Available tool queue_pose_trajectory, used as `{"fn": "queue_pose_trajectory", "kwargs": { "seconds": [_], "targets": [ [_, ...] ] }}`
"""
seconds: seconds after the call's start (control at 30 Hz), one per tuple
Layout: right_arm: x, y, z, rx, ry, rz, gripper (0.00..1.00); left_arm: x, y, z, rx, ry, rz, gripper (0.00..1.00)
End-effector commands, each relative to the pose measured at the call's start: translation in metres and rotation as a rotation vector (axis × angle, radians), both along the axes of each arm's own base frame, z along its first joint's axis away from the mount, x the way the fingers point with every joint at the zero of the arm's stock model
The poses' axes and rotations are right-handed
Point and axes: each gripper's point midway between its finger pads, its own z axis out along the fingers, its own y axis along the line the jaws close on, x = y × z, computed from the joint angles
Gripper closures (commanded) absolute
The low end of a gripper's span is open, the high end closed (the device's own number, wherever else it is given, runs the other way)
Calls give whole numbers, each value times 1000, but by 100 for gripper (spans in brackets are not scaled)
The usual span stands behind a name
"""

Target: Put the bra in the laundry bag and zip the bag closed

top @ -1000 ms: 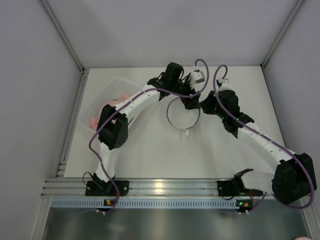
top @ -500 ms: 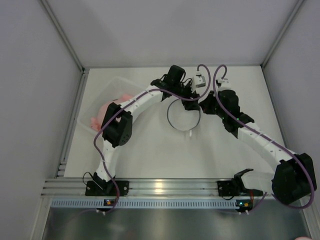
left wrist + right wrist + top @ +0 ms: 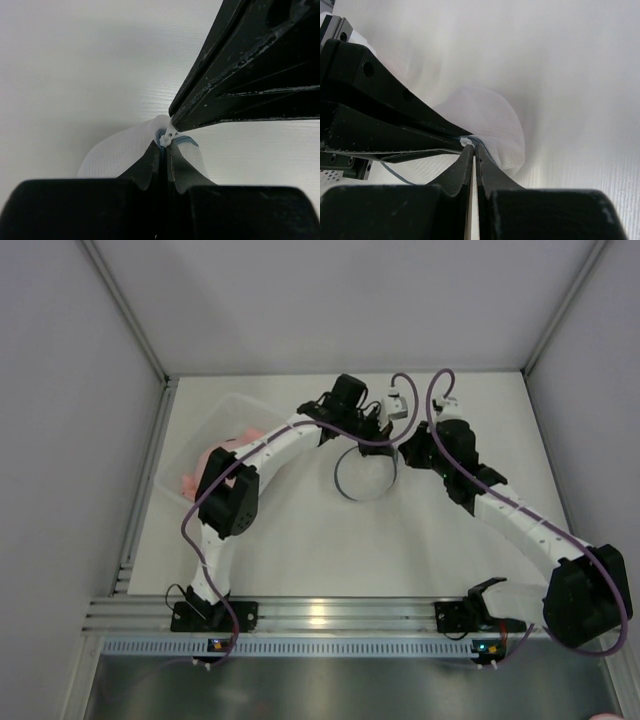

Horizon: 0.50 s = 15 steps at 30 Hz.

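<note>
The laundry bag (image 3: 365, 476) is a round white mesh pouch with a thin dark rim, held up over the table's middle back. Both grippers meet at its far right edge. My left gripper (image 3: 386, 436) (image 3: 165, 145) is shut on the bag's blue-edged rim, right at the small white zipper pull (image 3: 170, 136). My right gripper (image 3: 399, 446) (image 3: 473, 148) is shut on the same rim from the opposite side, its tips touching the pull (image 3: 466, 142). The mesh (image 3: 115, 150) (image 3: 492, 122) bunches up between them. The bra shows in no view.
A clear rectangular plastic bin (image 3: 232, 412) holding pink cloth (image 3: 212, 457) stands at the back left, beside the left arm. Purple cables (image 3: 440, 390) loop above both wrists. The metal rail (image 3: 320, 615) runs along the near edge.
My left gripper has gone from open to shut at the bag's rim beside the right gripper. The bag's ring has pulled in slightly. The right arm has held still.
</note>
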Motion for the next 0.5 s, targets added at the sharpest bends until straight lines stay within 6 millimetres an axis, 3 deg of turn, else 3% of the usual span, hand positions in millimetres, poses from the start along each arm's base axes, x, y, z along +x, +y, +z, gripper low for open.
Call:
{"fn": "queue_pose_trajectory", "kwargs": {
  "seconds": [0.0, 0.13, 0.17, 0.2, 0.3, 0.37, 0.43, 0.47],
  "targets": [
    [13, -14, 26, -1, -56, -88, 100, -6, 9, 50, -56, -50, 27, 100],
    [9, -19, 19, -4, -45, -112, 100, -6, 13, 63, -112, -27, 64, 100],
    [8, -20, 14, -2, -33, -123, 100, -3, 14, 75, -154, -37, 82, 100],
    [7, -22, 14, -2, -35, -133, 100, -4, 16, 71, -159, -19, 96, 100],
    [4, -25, 12, 4, -34, -149, 100, -4, 22, 82, -227, -7, 137, 99],
    [3, -28, 8, 1, -29, -159, 100, -7, 26, 90, -256, 1, 152, 91],
    [3, -27, 12, 9, -40, -155, 100, -12, 29, 89, -263, 10, 149, 70],
    [2, -26, 11, 12, -39, -148, 100, -13, 30, 86, -259, 20, 150, 65]
  ]
}}
